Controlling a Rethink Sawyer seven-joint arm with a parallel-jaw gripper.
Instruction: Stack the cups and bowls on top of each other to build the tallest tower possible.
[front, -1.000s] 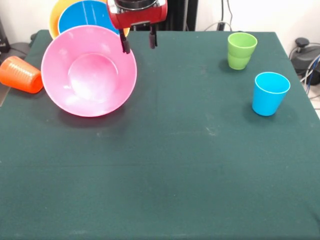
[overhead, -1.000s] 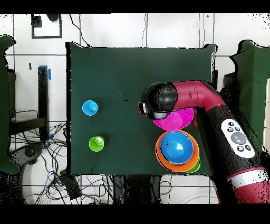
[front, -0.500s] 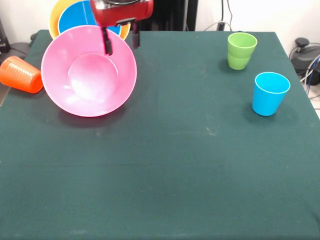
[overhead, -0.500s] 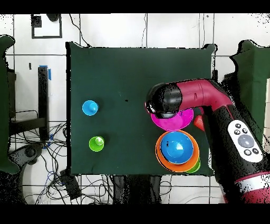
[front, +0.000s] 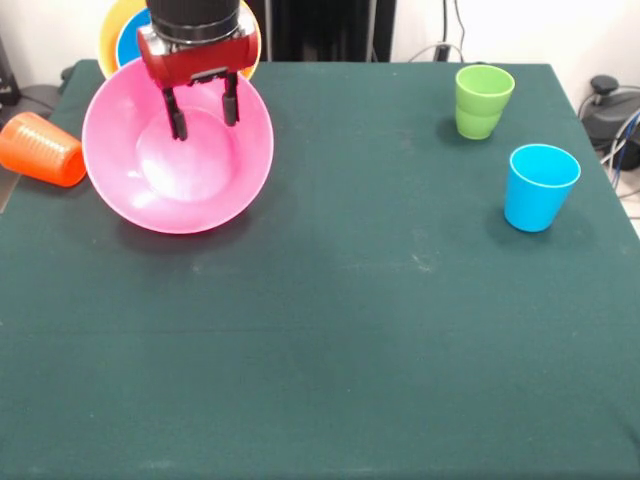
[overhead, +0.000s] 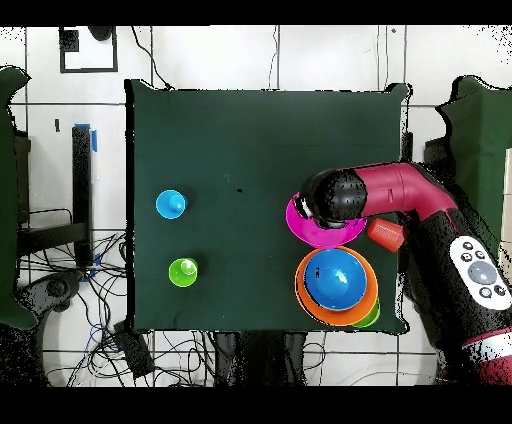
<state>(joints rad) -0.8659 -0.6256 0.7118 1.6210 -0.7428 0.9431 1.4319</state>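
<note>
The large pink bowl (front: 190, 185) lies tilted at the table's left in the front view; in the overhead view (overhead: 305, 232) the arm covers most of it. My gripper (front: 203, 112) is open, its fingers hanging over the bowl's inside, holding nothing. Behind it a blue bowl (front: 135, 40) sits nested in the large orange bowl (front: 108, 40); both also show in the overhead view, blue (overhead: 333, 279) and orange (overhead: 305, 298), with a green rim (overhead: 370, 318) beside them. An orange cup (front: 40, 150) lies on its side. The lime green cup (front: 483, 100) and light blue cup (front: 539, 187) stand upright at the right.
The dark green table (front: 350, 330) stretches wide in front. A black device with cables (front: 610, 110) sits past the right edge. My red arm (overhead: 440, 240) reaches in along the table's side in the overhead view.
My gripper has moved leftward in the front view and lowered from beside the pink bowl's rim to over its inside. It stays open. The bowls and cups have not moved.
</note>
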